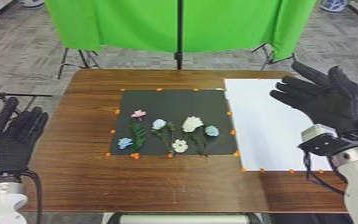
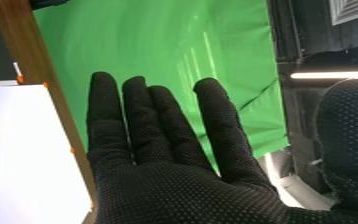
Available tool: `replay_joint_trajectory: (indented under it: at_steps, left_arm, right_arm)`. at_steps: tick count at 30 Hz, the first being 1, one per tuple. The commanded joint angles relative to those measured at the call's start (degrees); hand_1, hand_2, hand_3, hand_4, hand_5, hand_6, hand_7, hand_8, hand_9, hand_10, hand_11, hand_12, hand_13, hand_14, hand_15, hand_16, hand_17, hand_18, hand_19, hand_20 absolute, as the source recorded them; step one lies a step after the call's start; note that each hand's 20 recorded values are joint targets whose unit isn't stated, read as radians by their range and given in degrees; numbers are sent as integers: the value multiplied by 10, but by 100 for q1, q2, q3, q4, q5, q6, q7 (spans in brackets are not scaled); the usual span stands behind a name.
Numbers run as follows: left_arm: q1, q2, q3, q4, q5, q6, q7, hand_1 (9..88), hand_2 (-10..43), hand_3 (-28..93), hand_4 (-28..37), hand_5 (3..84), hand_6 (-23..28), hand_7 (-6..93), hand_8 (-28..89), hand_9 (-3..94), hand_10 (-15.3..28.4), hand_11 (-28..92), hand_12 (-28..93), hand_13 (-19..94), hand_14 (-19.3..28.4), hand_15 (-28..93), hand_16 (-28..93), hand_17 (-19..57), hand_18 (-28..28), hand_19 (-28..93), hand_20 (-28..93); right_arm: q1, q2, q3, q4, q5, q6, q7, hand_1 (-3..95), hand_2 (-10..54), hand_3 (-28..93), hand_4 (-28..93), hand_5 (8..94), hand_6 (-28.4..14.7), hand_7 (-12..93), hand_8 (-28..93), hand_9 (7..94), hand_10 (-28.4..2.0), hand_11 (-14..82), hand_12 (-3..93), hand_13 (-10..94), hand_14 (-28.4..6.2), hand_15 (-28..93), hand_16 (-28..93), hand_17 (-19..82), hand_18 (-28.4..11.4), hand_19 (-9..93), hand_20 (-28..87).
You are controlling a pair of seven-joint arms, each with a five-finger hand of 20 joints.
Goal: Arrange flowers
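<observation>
Closest to the wrist camera is my right hand (image 1: 328,100), black-gloved, its fingers straight and a little apart, thumb standing away from them, nothing gripped. From the head view I place it at the right side of the desk (image 1: 149,187), by the white sheet (image 1: 269,135). My left hand (image 1: 7,142) lies at the left side, fingers also straight and empty. That same view gives me the flowers, all on the black mat (image 1: 171,100) left of the sheet: a pink flower (image 1: 139,114) with a leafy green stem, a blue flower (image 1: 125,144) nearer me on the left, a pale blue flower (image 1: 159,124) toward the middle, a big white flower (image 1: 192,124) with a small white flower (image 1: 180,146) on its near side, and a light blue flower (image 1: 212,131) at the right. Orange tabs (image 1: 233,132) dot the edges of mat and sheet. The wrist view adds a bright strip light (image 2: 335,75), with the green cloth (image 1: 135,27) behind my fingers and part of the white sheet beside them.
</observation>
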Motion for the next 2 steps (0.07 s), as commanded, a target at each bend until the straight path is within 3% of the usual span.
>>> replay_joint_trajectory:
  at_steps: [1, 2]
  left_arm:
    - [-64, 7, 37, 123, -52, -277, -106, 274, 146, 712, -283, 525, 71, 225, -96, 594, 179, 611, 274, 497, 170, 650, 30, 32, 172, 385, 173]
    - [-80, 7, 11, 124, -39, -261, -120, 274, 147, 710, -283, 532, 74, 278, -106, 588, 175, 620, 305, 487, 174, 698, 32, 41, 196, 436, 193]
  right_arm:
    - [-89, -73, 64, -16, 239, -139, 56, 154, 46, 722, -232, 426, -56, 113, -72, 425, -191, 57, 164, 342, -170, 186, 222, 122, -195, 374, 192]
    - [-50, -87, 60, 4, 225, -196, 103, 157, 47, 725, -230, 445, -55, 134, -73, 437, -190, 66, 168, 349, -168, 197, 221, 123, -195, 376, 192]
